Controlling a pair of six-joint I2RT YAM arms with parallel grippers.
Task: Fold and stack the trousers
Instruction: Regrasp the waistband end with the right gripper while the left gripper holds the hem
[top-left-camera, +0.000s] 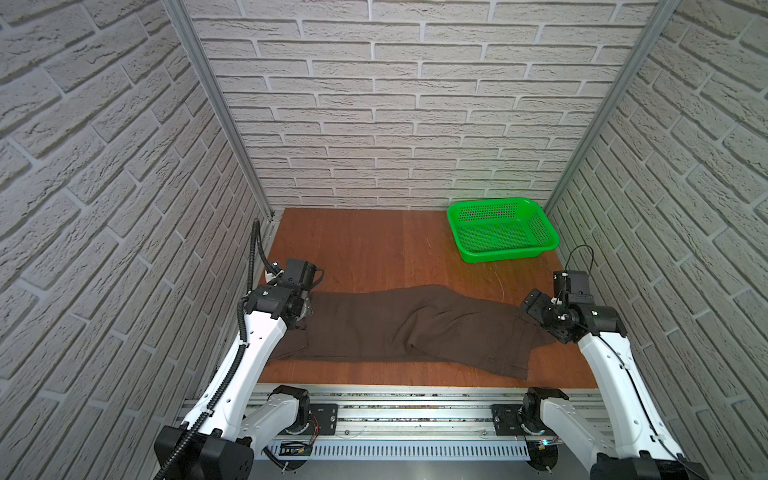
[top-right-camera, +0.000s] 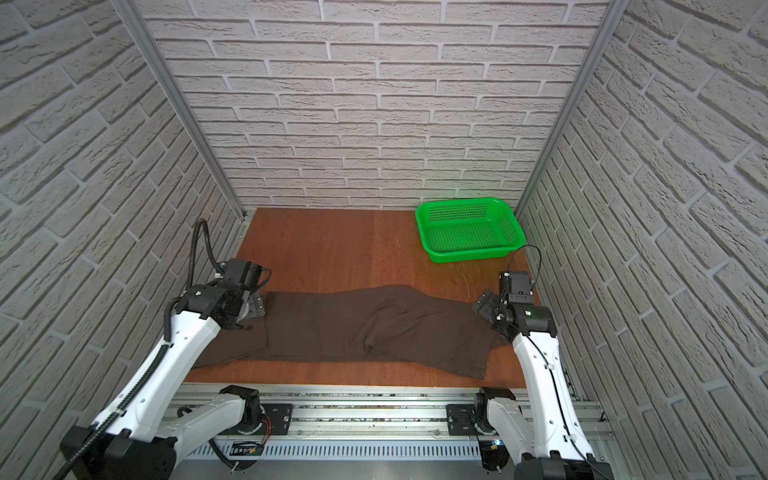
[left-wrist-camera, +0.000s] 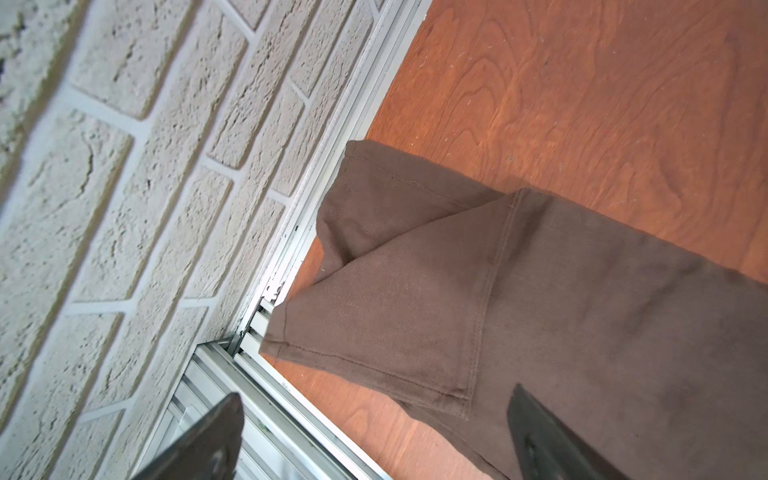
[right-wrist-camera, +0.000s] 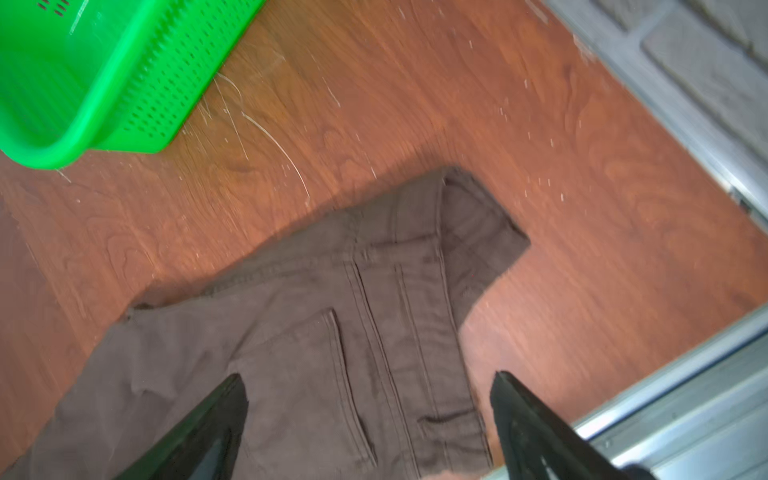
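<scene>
The dark brown trousers lie stretched across the wooden table, the legs doubled over each other, hems at the left and waistband at the right. My left gripper hovers over the hem end, open. In the left wrist view its jaws stand wide apart with nothing between them, above the leg hems. My right gripper is over the waist end. In the right wrist view it is open above the waistband and a back pocket, holding nothing.
A green perforated basket stands at the back right of the table. Brick-patterned walls close in on three sides. An aluminium rail runs along the front edge. The hems reach the left wall's metal frame.
</scene>
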